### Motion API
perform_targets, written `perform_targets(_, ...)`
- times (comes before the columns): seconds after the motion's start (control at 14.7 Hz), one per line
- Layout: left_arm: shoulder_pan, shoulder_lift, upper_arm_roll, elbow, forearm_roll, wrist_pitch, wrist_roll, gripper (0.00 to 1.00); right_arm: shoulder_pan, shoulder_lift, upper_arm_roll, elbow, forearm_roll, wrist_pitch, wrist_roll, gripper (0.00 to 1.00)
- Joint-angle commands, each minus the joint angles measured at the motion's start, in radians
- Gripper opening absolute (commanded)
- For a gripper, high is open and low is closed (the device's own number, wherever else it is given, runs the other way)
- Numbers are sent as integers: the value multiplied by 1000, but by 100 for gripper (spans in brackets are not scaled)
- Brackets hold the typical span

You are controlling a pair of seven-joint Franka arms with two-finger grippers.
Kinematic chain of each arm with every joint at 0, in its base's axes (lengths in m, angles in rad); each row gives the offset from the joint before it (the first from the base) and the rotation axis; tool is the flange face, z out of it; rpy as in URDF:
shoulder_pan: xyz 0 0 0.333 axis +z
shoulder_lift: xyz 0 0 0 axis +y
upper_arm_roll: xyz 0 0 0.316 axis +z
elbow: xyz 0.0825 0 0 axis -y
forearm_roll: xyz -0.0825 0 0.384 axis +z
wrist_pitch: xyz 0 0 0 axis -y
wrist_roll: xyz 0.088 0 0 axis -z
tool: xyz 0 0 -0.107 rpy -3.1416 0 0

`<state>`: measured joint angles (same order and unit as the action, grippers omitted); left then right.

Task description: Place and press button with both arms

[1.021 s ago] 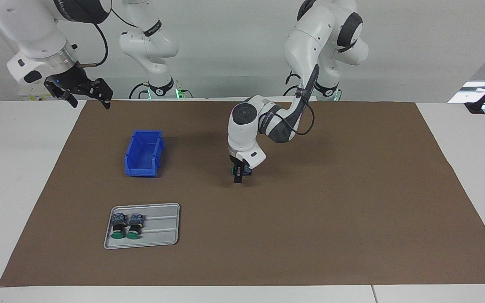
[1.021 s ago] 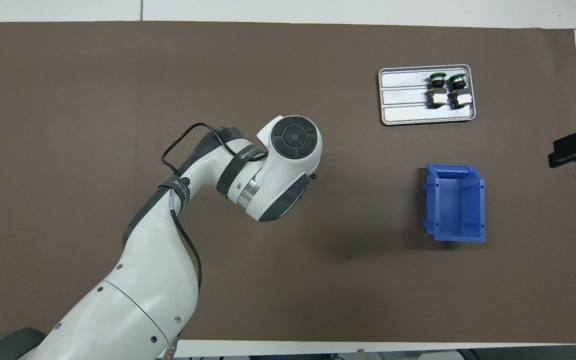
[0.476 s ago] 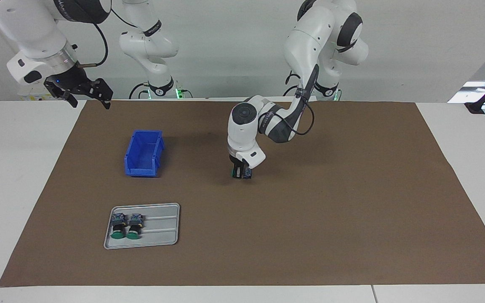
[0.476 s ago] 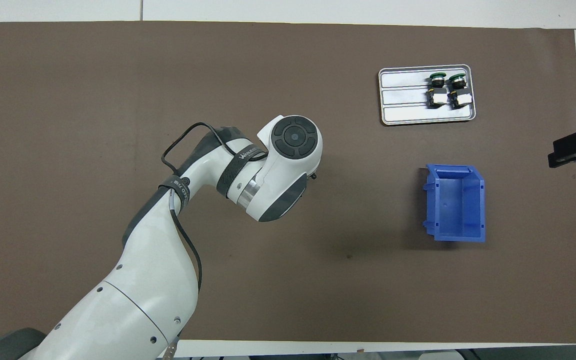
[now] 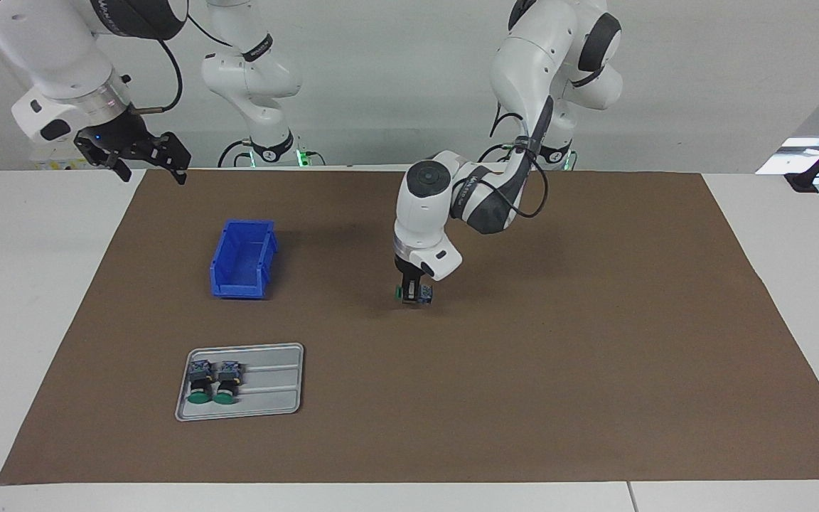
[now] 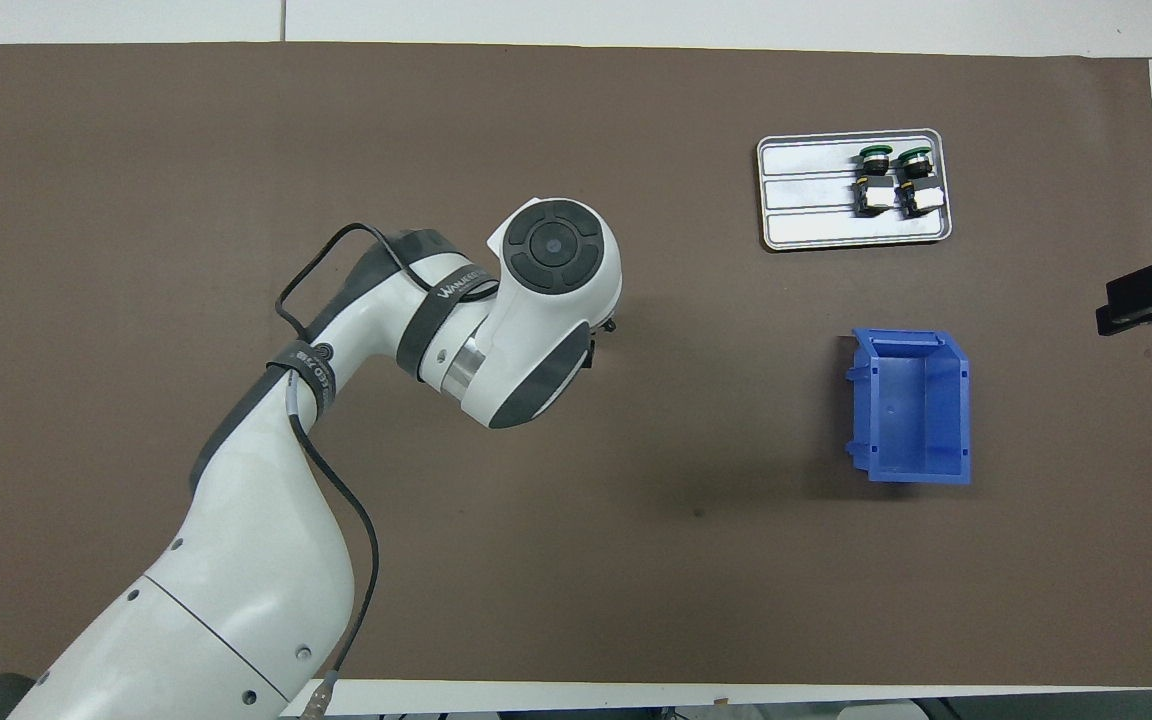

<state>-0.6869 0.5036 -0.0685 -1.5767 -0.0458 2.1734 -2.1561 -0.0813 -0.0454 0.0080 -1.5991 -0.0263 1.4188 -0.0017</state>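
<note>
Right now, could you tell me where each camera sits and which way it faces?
Facing view: high across the table, looking at both arms; left gripper holds a button over the mat, right gripper waits at the table's edge.
Overhead view: above the robots' end, looking steeply down; left arm fills its lower left part, right gripper at the edge.
Both show the blue bin and tray, half a turn apart.

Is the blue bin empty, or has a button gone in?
Empty: the blue bin shows only bare floor in the overhead view; two buttons lie on the tray.
</note>
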Motion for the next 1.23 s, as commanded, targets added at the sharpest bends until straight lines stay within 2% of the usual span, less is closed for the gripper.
perform_targets(0.0,76,-118,-4,-133,-159,61,121,12,-8,-24,6,-28,-7,9,-17,100)
perform_targets(0.14,90,-160,-2,-201,-268,115,247,12,-8,-24,6,-28,-7,9,-17,100)
perform_targets(0.41,138,-195,-2,-287,-530,173,457,12,-8,-24,4,-28,-6,9,-17,100)
perform_targets(0.68,161,-232,1,-368,-908,200,778,12,-8,-24,6,-28,-7,9,-17,100)
perform_targets(0.88,179,-261,-1,-446,-1090,235,927,12,-8,-24,6,-28,-7,9,-17,100)
perform_targets(1.16,184,-266,-1,-495,-1336,236,1128,14,-8,-24,6,-28,-7,9,-17,100)
